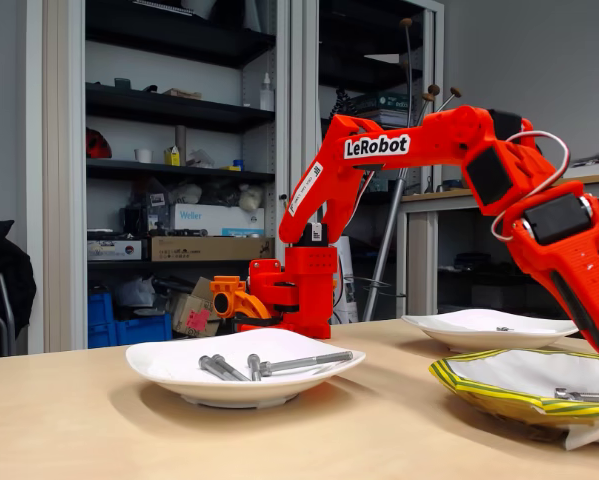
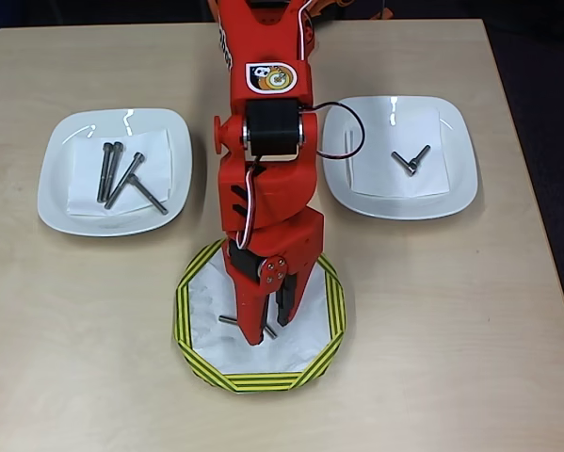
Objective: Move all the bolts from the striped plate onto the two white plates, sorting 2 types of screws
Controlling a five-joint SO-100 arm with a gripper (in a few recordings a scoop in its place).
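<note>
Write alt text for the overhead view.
An orange robot arm reaches down over the striped plate, its gripper above a short bolt. The left white plate holds four long bolts; the right white plate holds two short ones.

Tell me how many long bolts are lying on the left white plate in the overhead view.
4: two side by side, one slanting, one crossing it toward the lower right, all on the left white plate.
</note>
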